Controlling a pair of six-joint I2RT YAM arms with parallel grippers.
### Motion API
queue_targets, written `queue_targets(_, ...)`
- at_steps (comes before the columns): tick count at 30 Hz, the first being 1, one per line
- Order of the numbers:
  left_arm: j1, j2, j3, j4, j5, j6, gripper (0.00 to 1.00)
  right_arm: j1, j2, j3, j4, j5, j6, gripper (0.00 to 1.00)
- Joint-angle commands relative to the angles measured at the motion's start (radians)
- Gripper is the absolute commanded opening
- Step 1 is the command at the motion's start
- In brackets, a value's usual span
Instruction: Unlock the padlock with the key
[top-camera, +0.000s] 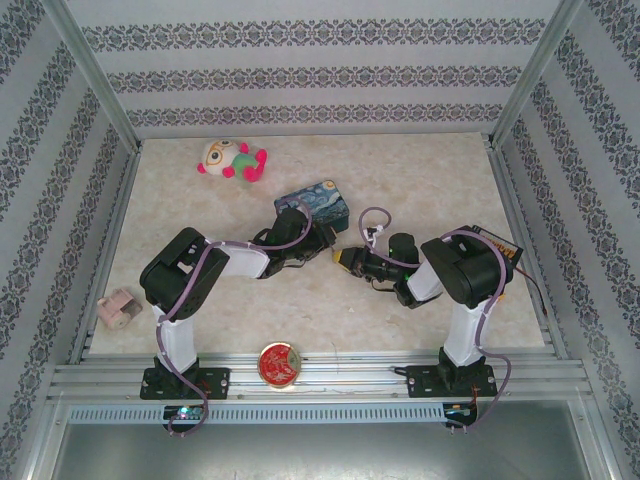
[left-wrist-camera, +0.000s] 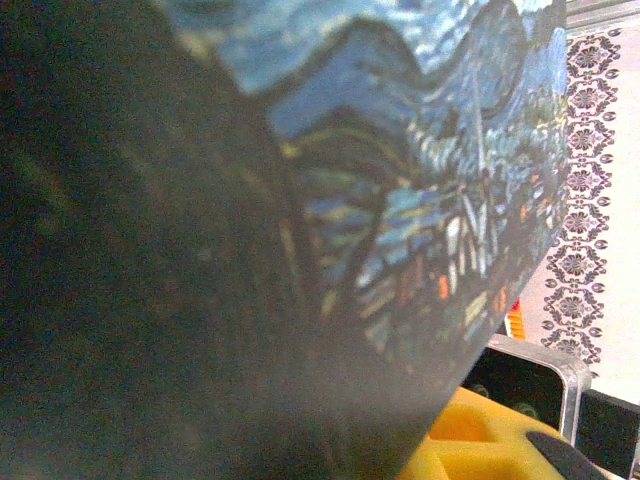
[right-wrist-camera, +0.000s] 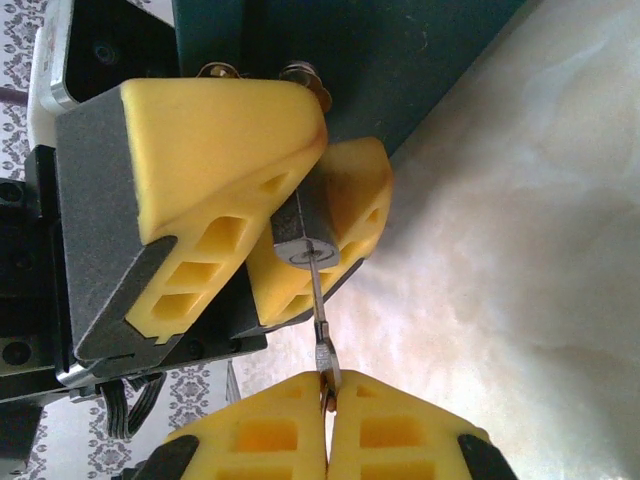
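While the left pincer (right-wrist-camera: 320, 165) clamps the padlock (right-wrist-camera: 298, 232) beside the tin (right-wrist-camera: 420, 60), the right pincer (right-wrist-camera: 327, 402) holds the key (right-wrist-camera: 318, 300) in its keyhole.

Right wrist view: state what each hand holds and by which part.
Right hand pinches the small silvery metal key by its head; left hand clamps the tiny dark grey padlock by its body.

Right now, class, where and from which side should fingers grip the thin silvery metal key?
Pinch the thin silvery metal key by its head, end-on from the side opposite the small dark grey padlock: its shaft sits in the keyhole, leaving only the head out; the right gripper is shut there.
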Motion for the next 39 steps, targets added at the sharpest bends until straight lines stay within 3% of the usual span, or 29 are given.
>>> queue_targets(1,-0.013,-0.005,0.001,0.019,0.074,-0.024,0.04,-0.006,-0.049,0.019,0.142,-0.045,0.009,0.0)
queue_targets(14,-0.007,-0.006,0.008,0.015,0.081,-0.033,0.0,-0.002,-0.069,-0.034,0.142,-0.012,0.011,0.0)
queue_targets(29,-0.008,-0.038,0.003,-0.042,0.081,0.008,0.0,-0.023,-0.047,-0.013,0.142,-0.002,0.19,0.0)
queue_targets(39,-0.007,-0.039,0.013,-0.071,0.075,0.024,0.0,-0.039,-0.08,-0.057,0.142,0.056,0.195,0.0)
